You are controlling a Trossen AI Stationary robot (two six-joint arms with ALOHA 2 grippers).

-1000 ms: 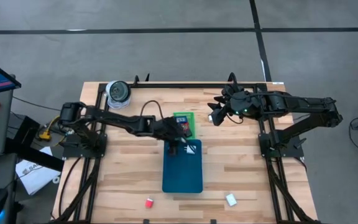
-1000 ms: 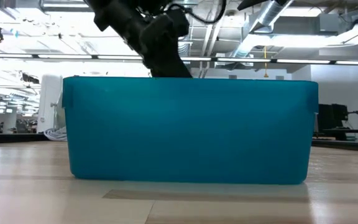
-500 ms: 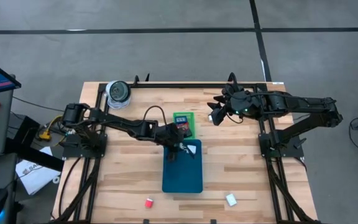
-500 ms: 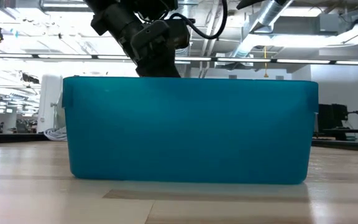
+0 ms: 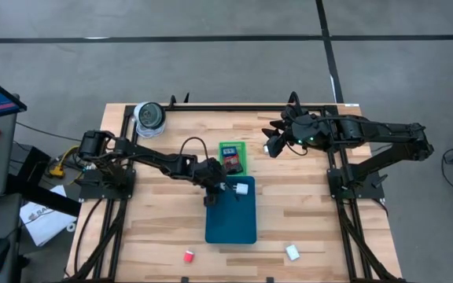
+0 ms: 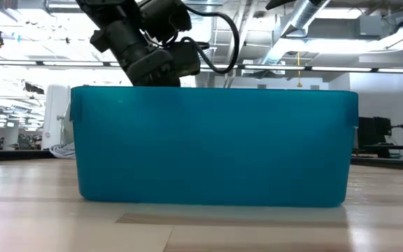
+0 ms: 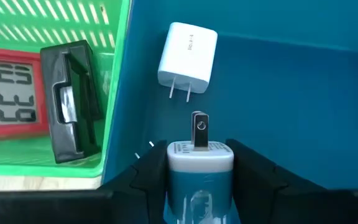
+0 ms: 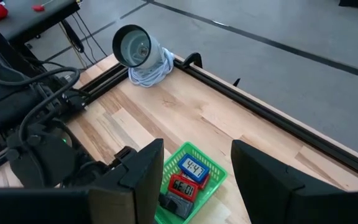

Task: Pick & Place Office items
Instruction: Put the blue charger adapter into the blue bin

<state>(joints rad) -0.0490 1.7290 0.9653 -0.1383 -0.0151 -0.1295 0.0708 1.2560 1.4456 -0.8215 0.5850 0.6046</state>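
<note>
Lowering into the teal tray [image 5: 230, 224], your left gripper [image 7: 197, 163] is closed on a white charger, another already inside; release the held one next.

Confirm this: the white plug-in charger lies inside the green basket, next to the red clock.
Not quite. The white plug-in charger lies inside the teal tray; the green basket beside it holds the red clock. The left wrist view shows this.
</note>
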